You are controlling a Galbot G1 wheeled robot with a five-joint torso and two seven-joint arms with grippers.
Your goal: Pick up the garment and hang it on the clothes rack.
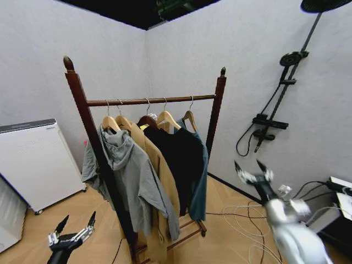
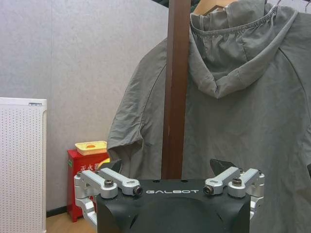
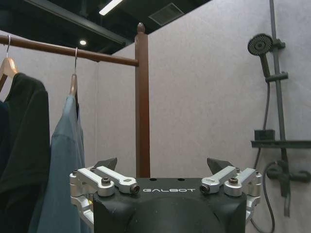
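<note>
At the far left a white cabinet stands against the wall, its upper left corner cut off by the frame edge. Low in front of it the left gripper hangs with jaws open and empty, facing the near post of the rack. From the left wrist, that post runs straight up the middle and hides part of the grey hoodie, whose hood droops to the post's right; a red box with a yellow lid sits on the floor by the wall, partly behind the hoodie's sleeve.

Along the bar, from left to right, hang the hoodie, a tan coat, a black garment and last the teal garment. The teal garment is on a wooden hanger next to the far post, mostly covered by the black one so that just its right edge and hem show. In the right wrist view its front hangs beside the far post.

Right of the rack, the right gripper is raised, jaws open and empty, well apart from the clothes. Loose cables lie on the floor beneath it, and a black shower set is mounted on the right wall, its top head cut off.
</note>
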